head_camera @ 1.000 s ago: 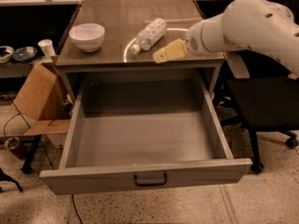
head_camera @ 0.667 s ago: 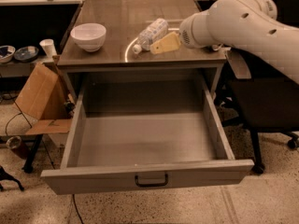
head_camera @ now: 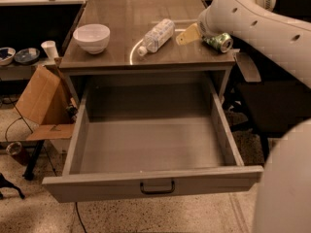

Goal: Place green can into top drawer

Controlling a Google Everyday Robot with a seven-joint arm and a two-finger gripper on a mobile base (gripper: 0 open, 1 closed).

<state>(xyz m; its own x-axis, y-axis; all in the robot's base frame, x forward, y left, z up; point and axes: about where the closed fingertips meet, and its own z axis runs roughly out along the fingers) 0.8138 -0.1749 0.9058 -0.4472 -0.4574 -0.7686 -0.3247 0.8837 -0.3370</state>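
Noted: tool [head_camera: 189,34] beside green can [head_camera: 218,41] on surface [head_camera: 121,23], state cannot be told. Can should be centred before gripping.

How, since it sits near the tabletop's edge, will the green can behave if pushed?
The green can lies on its side near the edge of the tabletop, so a nudge would probably roll it. Its smooth round wall may slip in a loose grip. The gripper is beside it, toward the bottle.
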